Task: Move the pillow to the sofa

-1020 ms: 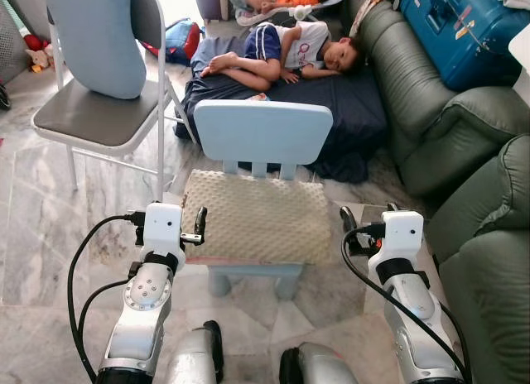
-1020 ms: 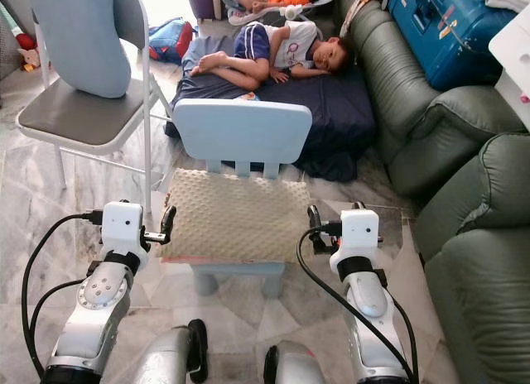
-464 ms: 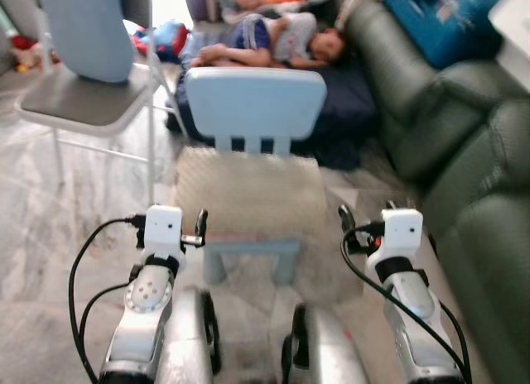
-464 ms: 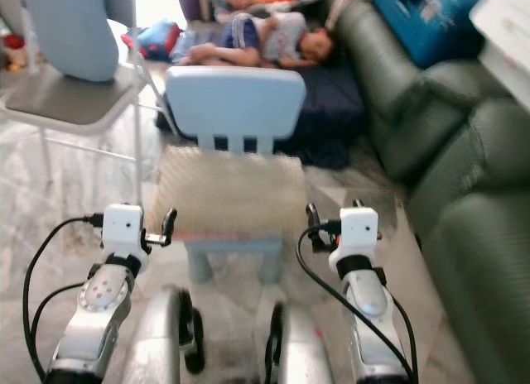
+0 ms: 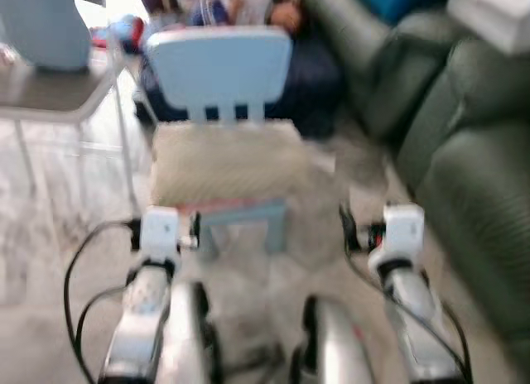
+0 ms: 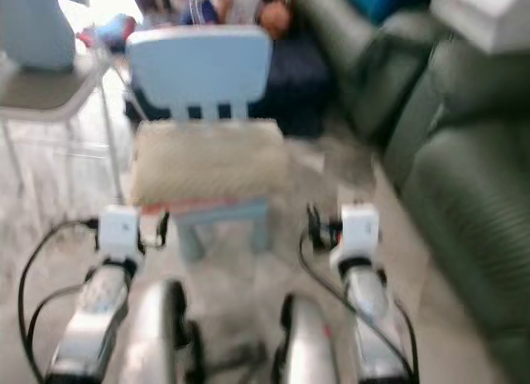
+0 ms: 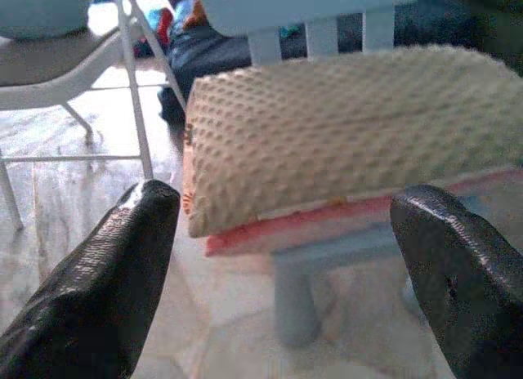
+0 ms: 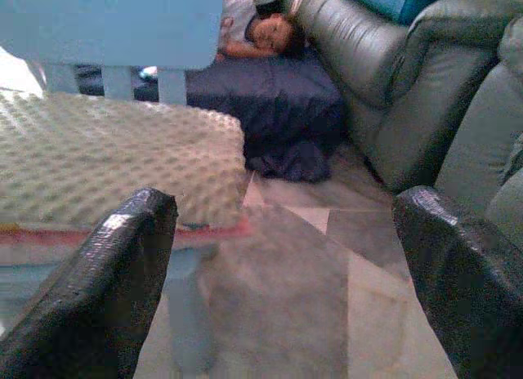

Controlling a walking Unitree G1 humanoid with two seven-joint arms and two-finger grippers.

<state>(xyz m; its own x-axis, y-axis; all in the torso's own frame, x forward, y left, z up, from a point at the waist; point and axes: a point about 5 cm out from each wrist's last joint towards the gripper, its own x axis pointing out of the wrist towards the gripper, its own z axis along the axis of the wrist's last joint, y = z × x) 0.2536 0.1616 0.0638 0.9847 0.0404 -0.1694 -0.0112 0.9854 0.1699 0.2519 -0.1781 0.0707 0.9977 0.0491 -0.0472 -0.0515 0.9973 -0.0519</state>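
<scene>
A cream, bumpy-textured fabric pillow (image 5: 222, 162) with a pink underside lies flat on the seat of a small pale-blue plastic child's chair (image 5: 219, 64), in the upper middle of the blurred head views. The left gripper (image 5: 195, 232) hovers low at lower left, just short of the pillow's front left corner, its two black fingers (image 7: 98, 281) spread wide apart with nothing between them. The right gripper (image 5: 346, 228) hangs at lower right, beside the chair's front right corner, its fingers (image 8: 90, 293) equally splayed and empty. A dark green leather sofa (image 5: 464, 152) fills the right side. Behind the chair a person (image 8: 253, 32) lies on a dark navy floor mattress (image 8: 261, 93). A grey folding metal chair (image 5: 50, 86) stands at upper left on the marble floor (image 5: 50, 210).
</scene>
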